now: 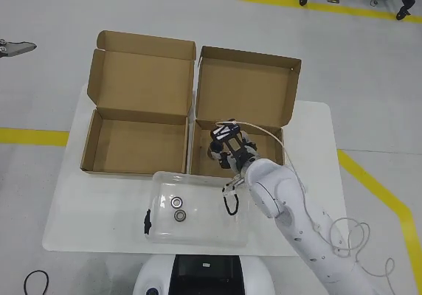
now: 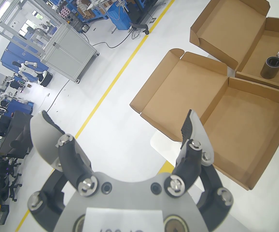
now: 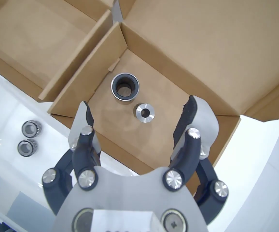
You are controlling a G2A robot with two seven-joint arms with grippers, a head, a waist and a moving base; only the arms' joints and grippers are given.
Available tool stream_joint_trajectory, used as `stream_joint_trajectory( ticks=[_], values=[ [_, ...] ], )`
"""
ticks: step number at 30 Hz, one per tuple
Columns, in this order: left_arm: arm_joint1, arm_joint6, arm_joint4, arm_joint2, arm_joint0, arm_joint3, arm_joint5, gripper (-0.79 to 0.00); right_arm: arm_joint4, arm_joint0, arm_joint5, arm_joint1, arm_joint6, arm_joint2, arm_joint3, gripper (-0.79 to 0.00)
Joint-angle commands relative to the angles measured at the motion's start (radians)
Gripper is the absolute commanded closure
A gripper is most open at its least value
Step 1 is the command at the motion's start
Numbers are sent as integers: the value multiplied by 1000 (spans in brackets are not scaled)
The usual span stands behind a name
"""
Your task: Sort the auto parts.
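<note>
Bright, even overhead light casts only soft shadows

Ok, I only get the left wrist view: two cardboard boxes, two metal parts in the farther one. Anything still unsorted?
Observer: Yes, two bearings lie in a clear tray on the robot's side of the table.
Operator: Where is the right gripper?
Observer: The right gripper hangs open over the box holding those two parts, gripping nothing.
Operator: Anything else in the tray?
Observer: A small black piece at one end; I cannot tell what it is.
</note>
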Motion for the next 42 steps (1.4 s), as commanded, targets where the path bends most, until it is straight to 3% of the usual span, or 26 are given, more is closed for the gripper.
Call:
stream_joint_trajectory(
  ticks=[1,11,21,25,29,35,40,42],
  values=[
    [0,0,0,0,0,0,0,-785,-30,-9,-23,0,-5,-13,-50,-653],
    [0,0,0,0,0,0,0,-785,80,-1,-323,6,-69,-32,-162,-653],
    [0,0,0,0,0,0,0,-785,78,-115,-464,26,-131,-64,-137,-628],
    [0,0,0,0,0,0,0,-785,65,-135,-518,30,-179,-91,-106,-560],
    [0,0,0,0,0,0,0,-785,23,-138,-559,31,-235,-125,-51,-391],
    [0,0,0,0,0,0,0,-785,34,-113,-617,27,-296,-159,69,-397],
    [0,0,0,0,0,0,0,-785,74,-83,-622,19,-319,-174,151,-499],
    [0,0,0,0,0,0,0,-785,80,-71,-617,15,-308,-185,175,-493]
  ],
)
